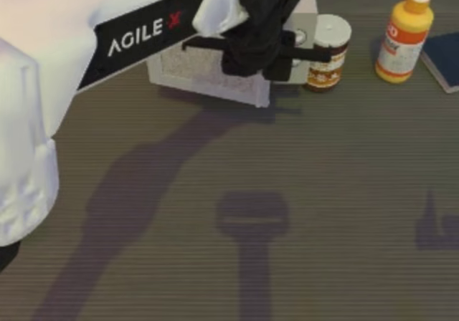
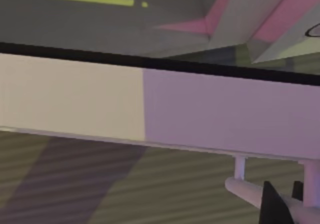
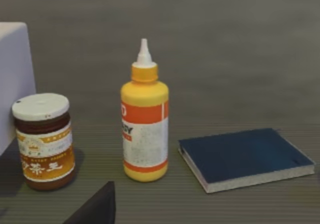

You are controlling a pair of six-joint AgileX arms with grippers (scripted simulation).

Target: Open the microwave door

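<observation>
So, left arm [image 1: 107,41] sweeps in from the 9 o'clock edge of the top view up toward 12; its black left gripper [image 1: 269,45] sits over the microwave [image 1: 305,6], which stands at about 12 o'clock on the table [image 1: 287,192]; the microwave door [image 1: 208,74] is swung partly out, speckled window facing the near side; in the left wrist view the door's edge [image 2: 200,114] fills the frame w/ the thin handle [image 2: 250,191] just by a dark fingertip [image 2: 272,206]; can't tell how far the jaws are spread, or if they grip the handle; jar [image 1: 328,52] w/ white lid touches the microwave's right side, ~1 o'clock; yellow bottle [image 1: 404,38] at 2 o'clock; blue book [image 1: 443,59] by the right edge; right gripper not seen in the top view, jaws can't tell.
</observation>
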